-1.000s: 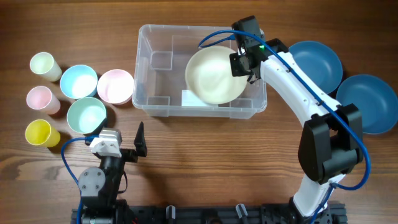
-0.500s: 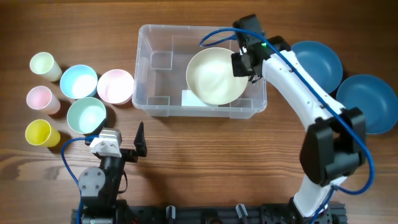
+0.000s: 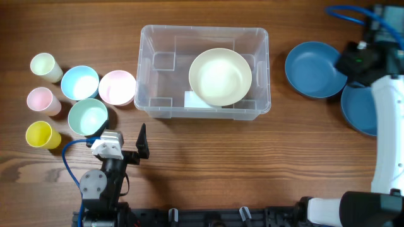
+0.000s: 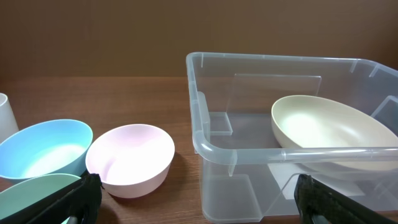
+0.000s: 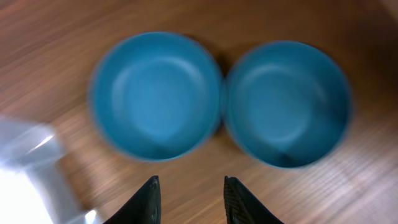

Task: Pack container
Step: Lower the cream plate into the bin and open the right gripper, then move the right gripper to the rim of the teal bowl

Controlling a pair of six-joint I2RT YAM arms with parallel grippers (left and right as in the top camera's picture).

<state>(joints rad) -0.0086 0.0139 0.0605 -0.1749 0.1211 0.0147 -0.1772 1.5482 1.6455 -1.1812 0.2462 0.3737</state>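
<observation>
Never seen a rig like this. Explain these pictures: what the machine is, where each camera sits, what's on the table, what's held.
Two robot arms with two-finger grippers work at a table. One picture looks down from above; the others come from a camera on each wrist. A clear container holds a cream bowl. To its left stand three small bowls and three cups; to its right, two blue bowls. The left gripper is open, facing the container. The right gripper hangs over the blue bowls, jaws apart. Neither holds anything.

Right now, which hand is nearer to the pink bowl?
Left. The left hand is close, just robot-side of the pink bowl; the right hand is past the container, above the blue bowls.
</observation>
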